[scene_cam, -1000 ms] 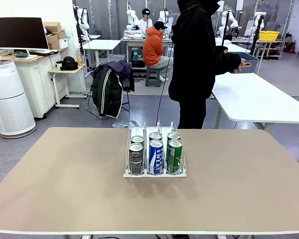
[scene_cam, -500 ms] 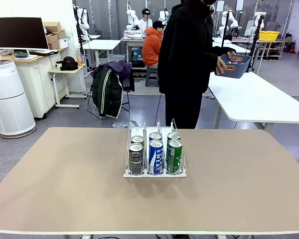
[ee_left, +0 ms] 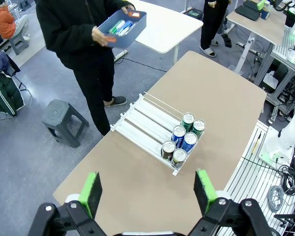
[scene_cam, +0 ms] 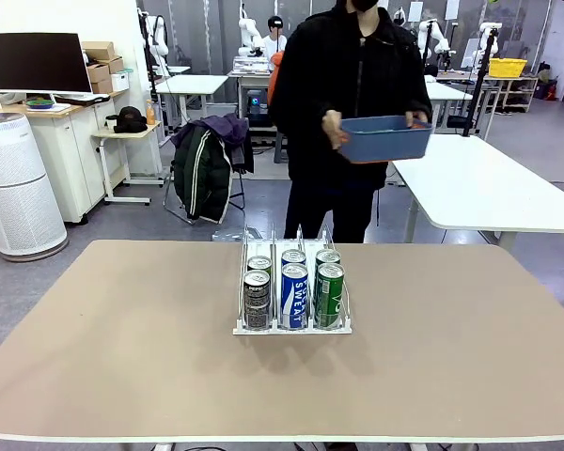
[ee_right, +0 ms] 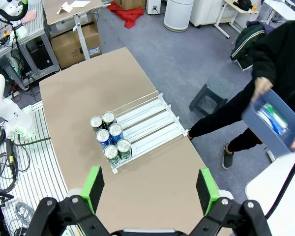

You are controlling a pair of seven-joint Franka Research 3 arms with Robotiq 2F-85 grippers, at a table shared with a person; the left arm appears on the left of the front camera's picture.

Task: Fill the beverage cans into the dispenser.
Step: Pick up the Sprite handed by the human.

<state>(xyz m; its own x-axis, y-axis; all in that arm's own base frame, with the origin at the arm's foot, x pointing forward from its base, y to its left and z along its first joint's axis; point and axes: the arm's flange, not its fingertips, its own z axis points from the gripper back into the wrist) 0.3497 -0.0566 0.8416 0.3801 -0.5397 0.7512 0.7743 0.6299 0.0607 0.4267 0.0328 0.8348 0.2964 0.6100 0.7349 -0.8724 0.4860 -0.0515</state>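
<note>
Person (scene_cam: 357, 75) now turned to tabletop (scene_cam: 122, 357) holding blue rectangular plastic bin (scene_cam: 385, 139), likely pens or markers inside; both jaws spread, empty.

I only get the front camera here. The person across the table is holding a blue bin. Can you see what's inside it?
Observer: Yes, from above: the blue bin holds what look like pens or markers, green and blue, lying on their sides.
Operator: Where are the robot's hands?
Observer: High above the table, the left hand and the right hand both hang wide open, holding nothing.
Operator: Any room left in the rack?
Observer: Plenty. The six cans crowd the dispenser's robot-side end; well over half of each lane lies bare.
</note>
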